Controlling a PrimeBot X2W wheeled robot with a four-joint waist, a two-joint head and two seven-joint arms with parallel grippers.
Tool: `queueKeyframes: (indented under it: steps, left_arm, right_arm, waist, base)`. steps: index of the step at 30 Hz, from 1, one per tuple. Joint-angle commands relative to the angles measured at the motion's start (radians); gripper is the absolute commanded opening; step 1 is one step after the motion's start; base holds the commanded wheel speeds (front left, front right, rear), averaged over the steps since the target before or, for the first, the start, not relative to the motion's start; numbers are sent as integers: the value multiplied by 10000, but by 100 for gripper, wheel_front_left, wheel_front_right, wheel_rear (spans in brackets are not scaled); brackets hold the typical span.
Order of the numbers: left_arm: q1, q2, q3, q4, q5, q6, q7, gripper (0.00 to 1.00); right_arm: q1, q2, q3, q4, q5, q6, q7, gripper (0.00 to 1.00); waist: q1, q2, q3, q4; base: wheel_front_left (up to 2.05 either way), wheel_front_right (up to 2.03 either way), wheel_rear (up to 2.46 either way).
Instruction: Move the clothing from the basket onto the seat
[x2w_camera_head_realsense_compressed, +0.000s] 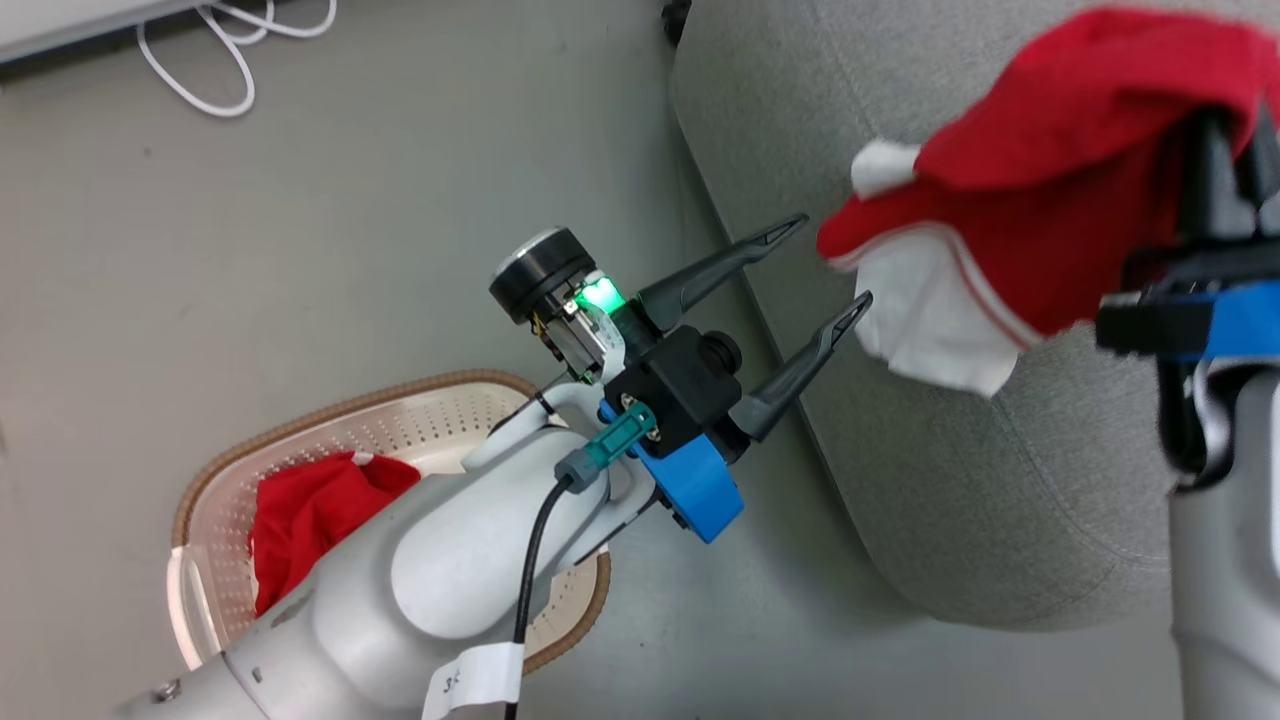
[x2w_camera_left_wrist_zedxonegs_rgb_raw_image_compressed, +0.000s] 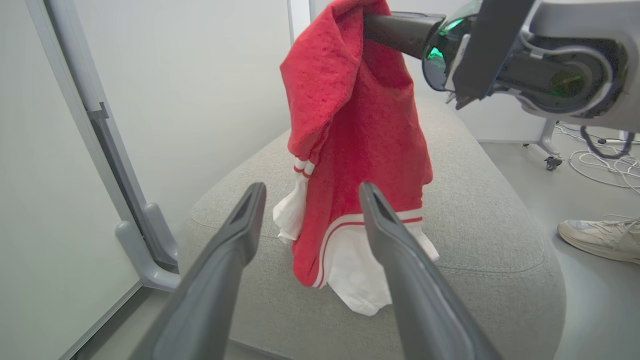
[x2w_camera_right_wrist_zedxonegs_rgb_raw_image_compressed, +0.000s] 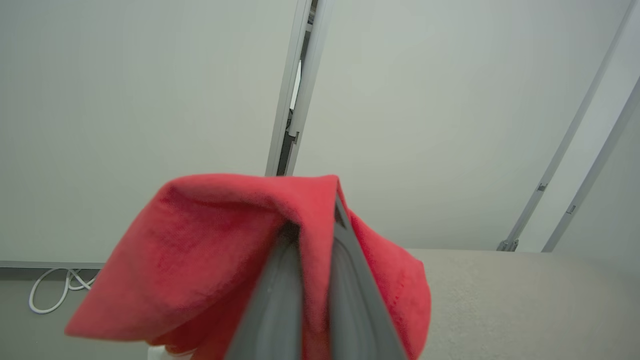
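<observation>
**Red garment (x2w_camera_head_realsense_compressed: 1040, 150) held over the seat (x2w_camera_head_realsense_compressed: 960, 480)**

The right tool (x2w_camera_right_wrist_zedxonegs_rgb_raw_image_compressed: 315, 235) is clenched on the red garment, which drapes over its fingers and hangs above the grey seat, white hem lowest. The left tool (x2w_camera_head_realsense_compressed: 832, 258) is released, jaws wide and empty, beside the seat's edge and pointing at the hanging cloth. A second red garment (x2w_camera_head_realsense_compressed: 310, 510) lies in the basket (x2w_camera_head_realsense_compressed: 330, 410) on the floor (x2w_camera_head_realsense_compressed: 350, 250).

head: high, looking down | wrists: close, level | all share seat (x2w_camera_head_realsense_compressed: 950, 480), red garment (x2w_camera_head_realsense_compressed: 1040, 140)
</observation>
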Motion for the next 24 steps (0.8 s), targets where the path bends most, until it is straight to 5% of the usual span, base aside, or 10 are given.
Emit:
queueKeyframes:
  steps: [1, 12, 24]
  left_arm:
    - [-253, 164, 70, -119, 77, 65, 32, 100]
    - [-1265, 818, 306, -791, 428, 94, 290, 100]
    - [-1942, 1323, 402, -1472, 717, 170, 579, 100]
  right_arm:
    - [-739, -260, 125, -152, -95, 1, -46, 0]
    - [-4149, -1879, -1296, -522, -72, 1, -43, 0]
    - [-5274, -3665, -3400, 890, 236, 1, -43, 0]
  waist:
    - [0, 0, 546, 36]
    - [0, 0, 2628, 395]
    - [0, 0, 3909, 445]
  base:
    - [0, 0, 0]
    - [0, 0, 0]
    - [0, 0, 0]
